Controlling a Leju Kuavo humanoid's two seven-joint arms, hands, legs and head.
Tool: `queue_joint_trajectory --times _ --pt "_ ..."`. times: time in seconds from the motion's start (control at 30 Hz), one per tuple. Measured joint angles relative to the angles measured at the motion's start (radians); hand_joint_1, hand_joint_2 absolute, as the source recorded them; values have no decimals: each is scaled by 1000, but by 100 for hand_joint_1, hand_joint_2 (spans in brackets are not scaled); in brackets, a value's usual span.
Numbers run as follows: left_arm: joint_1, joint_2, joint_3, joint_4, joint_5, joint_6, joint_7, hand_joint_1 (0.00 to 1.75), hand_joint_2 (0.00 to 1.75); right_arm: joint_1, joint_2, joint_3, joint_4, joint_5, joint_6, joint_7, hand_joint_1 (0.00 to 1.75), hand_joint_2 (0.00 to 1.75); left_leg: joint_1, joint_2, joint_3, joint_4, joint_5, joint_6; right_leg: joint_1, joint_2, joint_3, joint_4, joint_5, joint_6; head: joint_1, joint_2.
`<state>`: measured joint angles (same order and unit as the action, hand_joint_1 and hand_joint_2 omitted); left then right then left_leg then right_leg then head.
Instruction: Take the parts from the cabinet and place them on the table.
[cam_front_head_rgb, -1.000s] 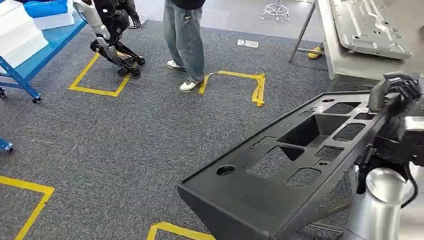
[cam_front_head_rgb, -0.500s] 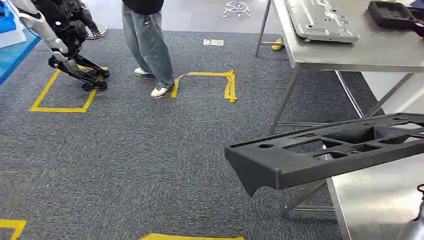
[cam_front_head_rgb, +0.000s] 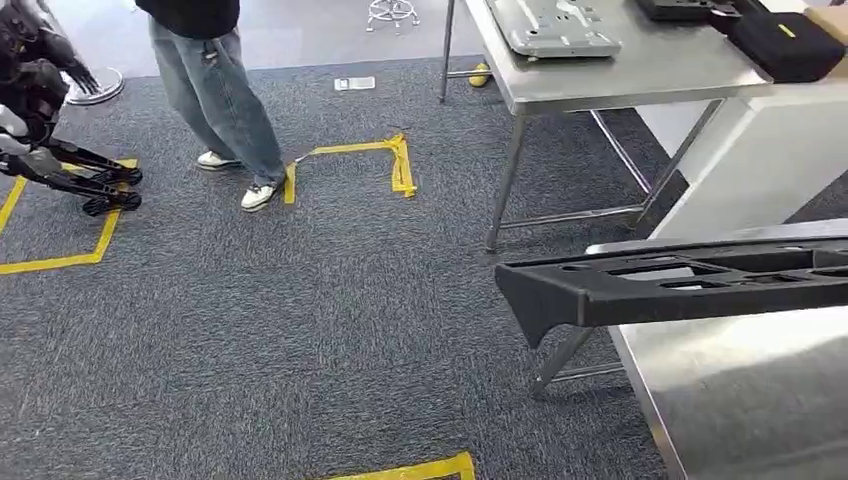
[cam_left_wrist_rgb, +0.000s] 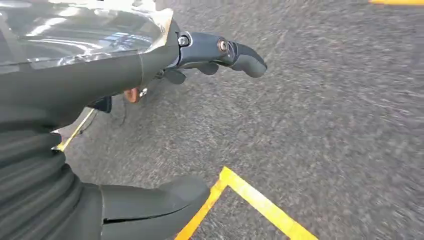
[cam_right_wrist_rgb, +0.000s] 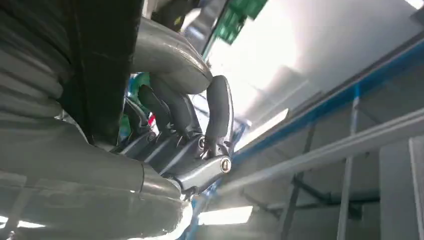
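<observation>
Right hand (cam_right_wrist_rgb: 175, 130): fingers curled around the black part (cam_front_head_rgb: 680, 285), held level over the near steel bench (cam_front_head_rgb: 740, 400) at right. Left hand (cam_left_wrist_rgb: 150, 125): fingers spread, empty, above carpet.

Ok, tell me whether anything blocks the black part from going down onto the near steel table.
Nothing visible does. The black part hangs over the edge of the near steel table, whose visible top below it is bare. Its end juts out over the carpet; a person stands well off.

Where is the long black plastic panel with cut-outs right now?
In the head view, the black panel is at right, over the near steel table's edge.
</observation>
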<state>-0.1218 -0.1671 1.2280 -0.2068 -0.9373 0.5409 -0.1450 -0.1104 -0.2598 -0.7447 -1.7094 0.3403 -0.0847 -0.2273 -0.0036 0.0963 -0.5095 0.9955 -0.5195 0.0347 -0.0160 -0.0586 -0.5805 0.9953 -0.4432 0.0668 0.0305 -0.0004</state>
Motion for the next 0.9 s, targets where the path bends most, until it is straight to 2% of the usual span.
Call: queue_joint_trajectory --times 0.07,0.1,0.13,0.17,0.2,0.23,0.27,0.3,0.33,0.37,0.4,0.43,0.47,0.5,0.53,0.6,0.63,0.67,0.7,0.77,0.8,0.83,0.87,0.9 --pt "-2 0 0 0 4 0 0 0 175 -8 -18 -14 8 1 2 8 155 175 0 20 5 -2 -1 -5 4 18 -7 6 -1 -7 0 0" --pt "-4 0 0 0 6 2 0 0 175 -23 -32 -17 16 4 3 10 155 175 1 30 7 -1 -6 -13 1 33 -9 3 3 -13 0 0" --pt "-4 1 0 0 7 3 0 0 175 -35 -45 -18 23 12 4 14 155 175 8 1 6 12 -19 -21 -22 43 -7 0 6 -21 -1 0" --pt "-3 1 0 0 9 5 0 0 175 -55 -59 -18 33 22 4 15 155 175 9 -48 -11 50 -45 -22 -18 53 -7 0 5 -26 -2 0" --pt "-3 0 0 0 13 6 0 0 175 -74 -64 -14 47 29 3 16 155 175 11 -77 -47 125 -87 -21 -17 60 -9 0 8 -40 -4 0" --pt "-3 0 0 0 16 7 0 0 175 -87 -71 -11 59 35 2 19 155 175 11 -92 -93 215 -128 -22 -15 71 -11 0 8 -41 -5 0" --pt "-1 0 0 0 18 9 0 0 175 -95 -80 -9 74 37 1 23 155 175 11 -98 -132 287 -153 -22 -12 82 -12 0 9 -44 -6 0" --pt "0 1 0 0 22 10 0 0 175 -107 -84 -6 88 39 -2 26 155 175 11 -99 -157 325 -154 -23 -10 94 -13 0 9 -44 -6 0" --pt "2 1 0 0 26 11 1 0 175 -118 -87 -5 98 40 -5 28 155 175 12 -100 -155 309 -130 -22 -10 106 -13 1 10 -43 -6 0" --pt "2 1 1 0 26 11 2 0 175 -125 -92 -3 111 44 -11 30 155 175 14 -101 -133 257 -89 -22 -11 119 -12 2 10 -43 -7 0" --pt "2 1 1 0 26 11 2 0 175 -128 -93 -3 118 46 -15 31 155 175 17 -109 -98 180 -42 -20 -13 131 -11 3 11 -41 -7 0" --pt "2 1 1 0 26 12 2 0 175 -133 -96 -3 124 47 -19 32 155 175 22 -140 -61 99 -1 -19 -14 140 -11 6 10 -40 -7 0" --pt "2 1 1 0 26 13 2 0 175 -141 -96 -2 130 49 -22 32 155 175 27 -194 -39 47 12 -17 -14 150 -16 10 11 -39 -8 0" --pt "2 1 1 0 26 15 2 0 175 -151 -97 -2 140 50 -25 32 155 175 27 -205 -37 31 7 -19 -3 163 -27 18 10 -29 -5 0" --pt "2 1 1 0 27 16 2 0 175 -155 -98 0 148 53 -28 32 155 175 22 -185 -39 33 11 -15 -11 172 -34 14 17 -18 -5 0" --pt "1 0 2 0 28 20 3 0 175 -155 -105 1 164 56 -36 30 155 175 11 -164 -37 29 14 -1 -13 199 -39 6 26 -2 -6 0" --pt "1 -3 2 0 28 21 4 0 175 -153 -106 0 172 57 -38 29 155 175 20 -146 -33 14 26 14 -20 190 -52 14 22 0 -6 0" --pt "-1 -1 2 -1 28 21 4 0 175 -152 -107 0 178 57 -40 29 155 175 14 -137 -28 8 28 19 -14 132 -62 37 10 -1 -4 0" --pt "0 0 3 -2 28 22 4 0 175 -159 -108 2 185 57 -40 29 155 175 13 -120 -28 7 28 26 -10 93 -96 104 -23 -6 2 0" --pt "1 1 3 -3 28 22 4 0 175 -159 -106 3 194 57 -41 28 155 175 9 -91 -30 7 27 27 -12 75 -173 265 -81 -8 2 0" --pt "1 1 4 -3 28 22 4 0 175 -156 -104 3 201 57 -41 28 155 175 8 -76 -31 7 26 28 -14 72 -198 319 -94 -3 3 0" --pt "1 1 4 -3 28 22 4 0 175 -155 -102 3 206 57 -41 28 155 175 8 -62 -30 7 25 27 -17 69 -197 318 -89 5 3 0" --pt "1 1 4 -3 28 22 4 0 175 -155 -102 4 210 58 -42 28 155 175 8 -50 -30 7 24 26 -19 65 -173 276 -71 14 2 0" --pt "0 1 4 -3 28 21 4 0 175 -155 -102 4 212 65 -45 28 155 175 8 -36 -27 7 21 22 -22 55 -120 184 -40 26 3 0"
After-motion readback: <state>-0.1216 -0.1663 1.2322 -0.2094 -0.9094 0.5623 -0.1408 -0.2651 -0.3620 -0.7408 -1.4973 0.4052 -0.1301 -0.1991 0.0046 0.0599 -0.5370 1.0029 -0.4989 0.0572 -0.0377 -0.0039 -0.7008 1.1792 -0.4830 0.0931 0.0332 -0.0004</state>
